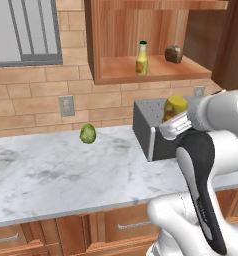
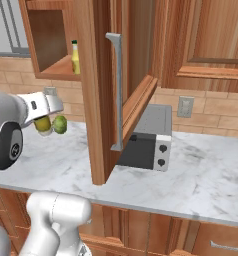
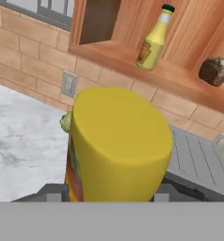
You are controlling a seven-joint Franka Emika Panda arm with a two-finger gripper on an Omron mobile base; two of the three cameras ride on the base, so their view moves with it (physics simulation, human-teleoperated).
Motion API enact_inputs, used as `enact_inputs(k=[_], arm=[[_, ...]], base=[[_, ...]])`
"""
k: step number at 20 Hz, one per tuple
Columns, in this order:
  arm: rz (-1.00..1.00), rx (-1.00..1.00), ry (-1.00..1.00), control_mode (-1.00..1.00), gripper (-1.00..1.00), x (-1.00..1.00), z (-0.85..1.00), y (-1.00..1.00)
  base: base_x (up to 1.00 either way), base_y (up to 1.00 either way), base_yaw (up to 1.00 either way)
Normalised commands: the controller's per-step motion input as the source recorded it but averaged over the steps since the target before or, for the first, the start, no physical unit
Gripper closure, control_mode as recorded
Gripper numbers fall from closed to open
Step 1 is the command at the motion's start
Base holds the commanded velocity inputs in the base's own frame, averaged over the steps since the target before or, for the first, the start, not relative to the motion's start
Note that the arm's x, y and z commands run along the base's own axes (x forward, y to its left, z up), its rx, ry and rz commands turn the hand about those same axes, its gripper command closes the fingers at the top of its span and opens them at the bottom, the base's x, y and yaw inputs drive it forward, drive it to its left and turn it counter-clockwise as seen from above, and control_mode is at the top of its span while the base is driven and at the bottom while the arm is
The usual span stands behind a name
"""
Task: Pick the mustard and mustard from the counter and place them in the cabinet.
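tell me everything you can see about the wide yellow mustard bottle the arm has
The stubby mustard bottle is wide and rounded, glossy olive-yellow like plastic, with an orange label down one side. It is off the counter, held in the end effector, whose fingers close on its lower part. It hangs in the air in front of the grey appliance, below the cabinet shelf. Its cap can't be made out.

Cabinet shelf [image 1: 156, 72] lies bare between slim mustard [image 1: 142, 59] and brown lump [image 1: 174, 53].

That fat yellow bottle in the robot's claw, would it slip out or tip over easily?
The stubby mustard bottle looks smooth and rounded, so it might slip in the gripper. Being short and wide, it probably stands steadier than the slim mustard bottle.
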Motion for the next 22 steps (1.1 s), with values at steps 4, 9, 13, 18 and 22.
enact_inputs(k=[4, 9, 13, 18, 22], arm=[[-0.14, 0.06, -0.04, -1.0, 1.0, -0.01, 0.41, -0.22], [-0.09, 0.03, -0.03, -1.0, 1.0, 0.0, 0.25, -0.2], [-0.07, 0.03, -0.03, -1.0, 1.0, 0.0, 0.15, -0.2], [-0.07, 0.04, -0.04, -1.0, 1.0, 0.0, 0.26, -0.16], [-0.05, 0.0, -0.04, -1.0, 1.0, 0.0, 0.21, -0.12]], base=[[0.0, 0.0, 0.0], [0.0, 0.0, 0.0], [0.0, 0.0, 0.0], [0.0, 0.0, 0.0], [0.0, 0.0, 0.0]])
